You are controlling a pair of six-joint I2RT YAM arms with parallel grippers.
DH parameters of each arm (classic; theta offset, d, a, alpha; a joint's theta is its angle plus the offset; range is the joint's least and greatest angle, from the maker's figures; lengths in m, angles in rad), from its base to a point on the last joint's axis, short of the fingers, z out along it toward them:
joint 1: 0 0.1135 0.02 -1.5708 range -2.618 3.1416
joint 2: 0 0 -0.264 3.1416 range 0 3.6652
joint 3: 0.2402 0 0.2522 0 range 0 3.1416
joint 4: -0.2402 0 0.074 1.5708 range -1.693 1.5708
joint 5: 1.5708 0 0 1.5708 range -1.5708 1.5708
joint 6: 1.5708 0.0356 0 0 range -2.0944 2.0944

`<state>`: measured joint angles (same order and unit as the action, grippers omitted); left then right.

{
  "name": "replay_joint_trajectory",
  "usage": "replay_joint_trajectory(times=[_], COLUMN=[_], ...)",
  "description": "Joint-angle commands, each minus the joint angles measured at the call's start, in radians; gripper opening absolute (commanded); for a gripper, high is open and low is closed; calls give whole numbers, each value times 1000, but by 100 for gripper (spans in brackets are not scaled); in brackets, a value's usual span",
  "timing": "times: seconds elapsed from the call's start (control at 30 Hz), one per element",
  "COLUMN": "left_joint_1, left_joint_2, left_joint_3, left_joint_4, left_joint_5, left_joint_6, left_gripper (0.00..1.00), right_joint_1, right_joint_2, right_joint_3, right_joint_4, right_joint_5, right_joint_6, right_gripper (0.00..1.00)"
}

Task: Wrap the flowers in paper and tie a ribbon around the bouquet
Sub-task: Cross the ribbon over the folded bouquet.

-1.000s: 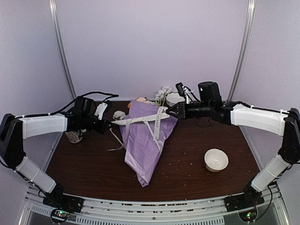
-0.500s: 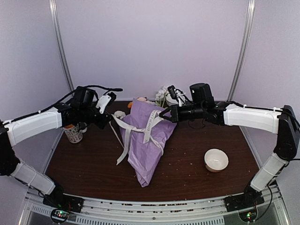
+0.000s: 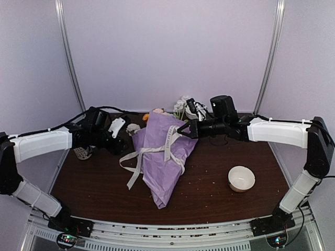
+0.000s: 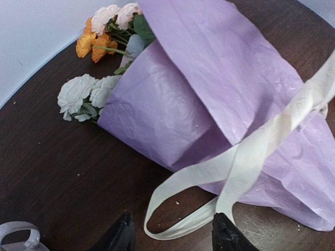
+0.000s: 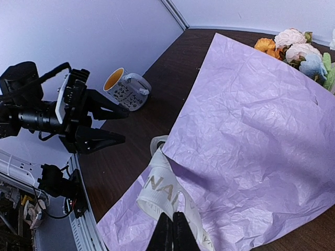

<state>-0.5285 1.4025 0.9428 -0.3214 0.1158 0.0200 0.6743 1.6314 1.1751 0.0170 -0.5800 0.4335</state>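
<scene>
Dark tabletop (image 3: 209, 183) carried the bouquet (image 3: 165, 151), long axis near-to-far; the ribbon (image 4: 243, 157) looped just ahead of the left gripper (image 4: 172, 225), jaws apart and empty, while the right gripper (image 5: 172, 217) pinched its other strand.

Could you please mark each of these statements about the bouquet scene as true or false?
1. The right hand is shut on the ribbon. True.
2. The left hand is clamped on the ribbon. False: its fingers stand apart, with a loop of ribbon lying between them.
3. The white bowl rests on top of the bouquet. False: it stands on the table, apart from the bouquet, on the right arm's side.
4. The flowers poke out of the far end of the purple paper. True.
</scene>
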Motion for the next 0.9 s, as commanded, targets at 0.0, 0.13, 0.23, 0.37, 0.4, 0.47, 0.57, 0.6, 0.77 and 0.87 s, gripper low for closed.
replay_joint_trajectory(times=[0.0, 0.13, 0.23, 0.37, 0.4, 0.47, 0.57, 0.6, 0.77, 0.87], left_joint_1=[-41, -89, -117, -119, -118, -119, -119, -119, -119, -120], left_joint_2=[-6, 74, 144, 254, 270, 289, 293, 294, 279, 217], left_joint_3=[-104, -158, -145, -91, -80, -69, -75, -77, -81, -112], left_joint_4=[119, 210, 238, 252, 271, 312, 357, 359, 305, 289], left_joint_5=[122, 161, 114, 0, 0, 11, -8, -13, 2, 16], left_joint_6=[-56, -101, -84, -80, -81, -90, -102, -101, -92, -100], left_gripper=[52, 67, 75, 80, 79, 71, 43, 36, 0, 4], right_joint_1=[-2, -2, -2, -2, -2, -2, -2, -2, -2, -2], right_joint_2=[21, 21, 20, 21, 22, 22, 15, 12, 15, 12], right_joint_3=[-5, -1, 1, -3, -4, -6, -12, -12, -2, 3], right_joint_4=[27, 21, 15, 18, 18, 16, 18, 17, 8, 3], right_joint_5=[-5, -6, -5, -6, -7, -8, -6, -5, -7, -1], right_joint_6=[17, 12, 8, 10, 12, 14, 11, 11, 8, 4], right_gripper=[0, 0, 0, 0, 0, 0, 0, 0, 0, 0])
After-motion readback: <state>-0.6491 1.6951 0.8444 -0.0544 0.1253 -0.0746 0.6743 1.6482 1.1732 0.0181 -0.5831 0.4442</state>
